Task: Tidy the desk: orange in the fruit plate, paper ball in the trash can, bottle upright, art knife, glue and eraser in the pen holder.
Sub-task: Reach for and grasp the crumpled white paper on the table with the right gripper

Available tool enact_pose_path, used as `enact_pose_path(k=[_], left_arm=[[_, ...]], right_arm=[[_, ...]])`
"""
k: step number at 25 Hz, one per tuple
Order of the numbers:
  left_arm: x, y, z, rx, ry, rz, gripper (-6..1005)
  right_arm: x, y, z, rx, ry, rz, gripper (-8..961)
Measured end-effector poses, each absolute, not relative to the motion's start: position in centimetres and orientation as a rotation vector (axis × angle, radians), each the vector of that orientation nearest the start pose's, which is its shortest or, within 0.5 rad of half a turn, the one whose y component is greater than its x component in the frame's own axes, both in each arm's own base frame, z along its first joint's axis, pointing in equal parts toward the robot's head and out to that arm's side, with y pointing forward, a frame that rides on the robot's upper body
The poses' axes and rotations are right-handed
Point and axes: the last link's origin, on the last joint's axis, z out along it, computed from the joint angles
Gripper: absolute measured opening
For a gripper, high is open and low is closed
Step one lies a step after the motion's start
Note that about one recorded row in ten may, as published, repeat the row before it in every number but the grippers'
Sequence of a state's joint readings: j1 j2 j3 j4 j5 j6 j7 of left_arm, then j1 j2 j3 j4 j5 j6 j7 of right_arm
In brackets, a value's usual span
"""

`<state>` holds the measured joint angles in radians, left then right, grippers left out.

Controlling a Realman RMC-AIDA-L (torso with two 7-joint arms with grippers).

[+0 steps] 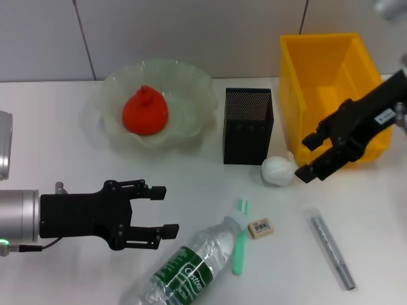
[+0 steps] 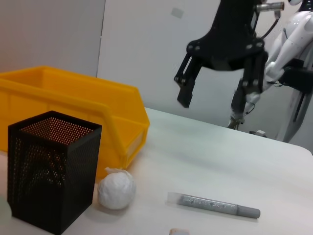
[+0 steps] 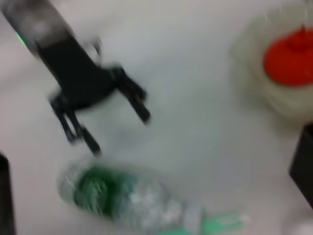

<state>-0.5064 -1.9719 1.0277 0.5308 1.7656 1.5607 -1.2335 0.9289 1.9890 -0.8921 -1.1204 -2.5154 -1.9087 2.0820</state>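
Observation:
The orange (image 1: 145, 111) lies in the fruit plate (image 1: 191, 79). The paper ball (image 1: 278, 170) rests on the desk (image 1: 63, 159) between the pen holder (image 1: 248, 127) and the trash can (image 1: 331, 76). My right gripper (image 1: 306, 159) hangs open just right of the ball, apart from it. The bottle (image 1: 191, 267) lies on its side at the front. My left gripper (image 1: 164, 210) is open above and left of it. A green art knife (image 1: 240, 248), the eraser (image 1: 261, 227) and a grey glue stick (image 1: 331, 249) lie on the desk.
The left wrist view shows the pen holder (image 2: 49, 176), trash can (image 2: 73, 105), paper ball (image 2: 116, 191), glue stick (image 2: 212, 204) and the right gripper (image 2: 210, 103) raised above the desk. The right wrist view shows the bottle (image 3: 132, 205), left gripper (image 3: 120, 132) and orange (image 3: 288, 58).

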Motion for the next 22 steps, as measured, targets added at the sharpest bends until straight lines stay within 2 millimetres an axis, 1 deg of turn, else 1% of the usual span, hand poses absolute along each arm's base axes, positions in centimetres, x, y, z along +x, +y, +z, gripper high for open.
enact_pose_path(k=[5,9,15,22], left_arm=[[-26.8,31.5,-0.9,-2.887,-0.463,-0.664,814],[-26.9,31.6,-0.9,-2.875,-0.504,-0.659,815],[-27.0,31.9,-0.9,-2.846,-0.551,-0.665,815],[-27.2,32.2,-1.0,-2.826,-0.569,-0.644,814]], right_arm=[[12.1,39.8,4.4,-2.921,0.404,-0.534,800],[12.1,39.8,2.2,-2.886,0.256,-0.682,800],[12.6,39.9,0.0,-2.834,0.095,-0.814,801],[13.6,40.1,-2.1,-2.789,-0.015,-0.897,801]])
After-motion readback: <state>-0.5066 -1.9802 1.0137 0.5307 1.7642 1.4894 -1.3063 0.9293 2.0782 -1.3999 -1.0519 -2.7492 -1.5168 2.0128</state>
